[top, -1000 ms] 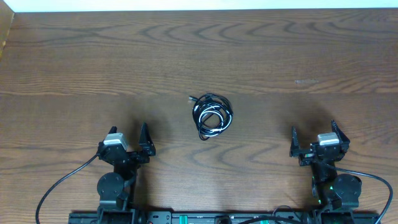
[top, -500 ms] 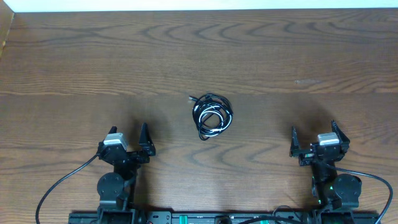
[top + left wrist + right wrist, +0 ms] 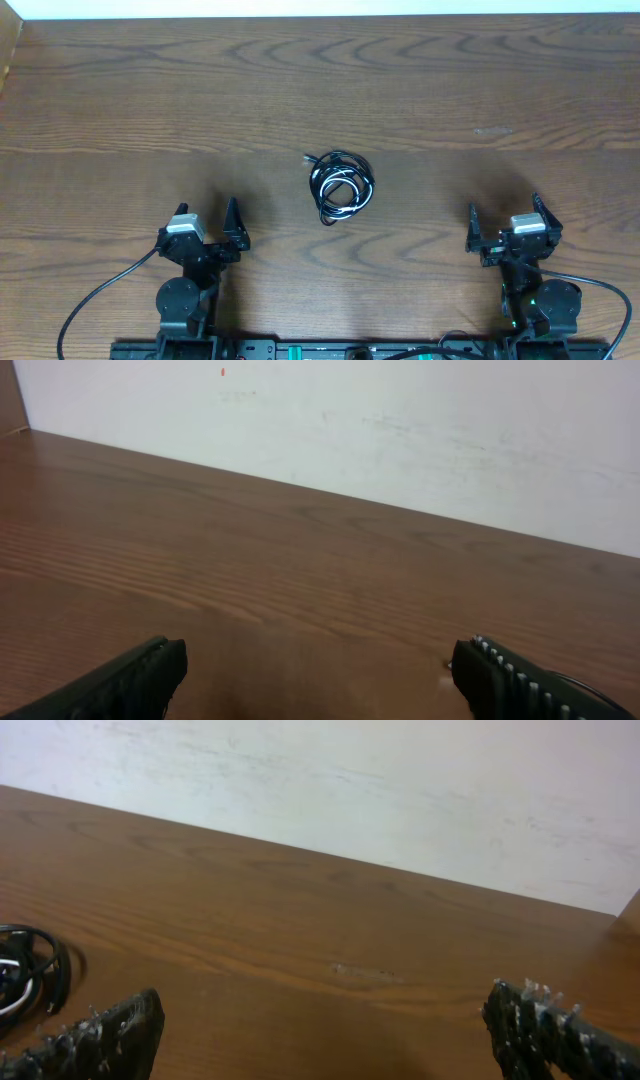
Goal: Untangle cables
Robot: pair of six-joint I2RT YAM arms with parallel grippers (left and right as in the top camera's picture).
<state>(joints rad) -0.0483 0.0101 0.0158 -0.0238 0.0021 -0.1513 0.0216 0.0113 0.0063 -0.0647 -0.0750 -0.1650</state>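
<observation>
Centre of the counter, and there sit the thin black and white cables [image 3: 340, 186], wound together into one small, roughly round bundle of overlapping loops, a short plug end poking out at its upper left. Black cords make up most of it, with a white strand threading through the middle. No lettering or label can be read on them; they are too small for that. In the right wrist view a black loop of the bundle [image 3: 28, 970] shows at the far left edge.

Nothing lies around the bundle. The dark brown wooden counter [image 3: 420, 90] shows broad, wavy grain and a faint pale scuff off to the right.

Near the front edge, well apart from the bundle on either side, sit both arms. The left black two-finger tool [image 3: 210, 228] is released, jaws spread wide and holding nothing; its ribbed pads frame bare wood in the wrist view [image 3: 318, 672]. The right black two-finger tool [image 3: 503, 220] is equally wide apart and empty [image 3: 322, 1028], its toothed fingertips [image 3: 535, 1020] visible.

A scuffed white wall [image 3: 420, 430] rises behind the counter's far edge. Thick black wires [image 3: 95, 300] curl from the arm bases.
</observation>
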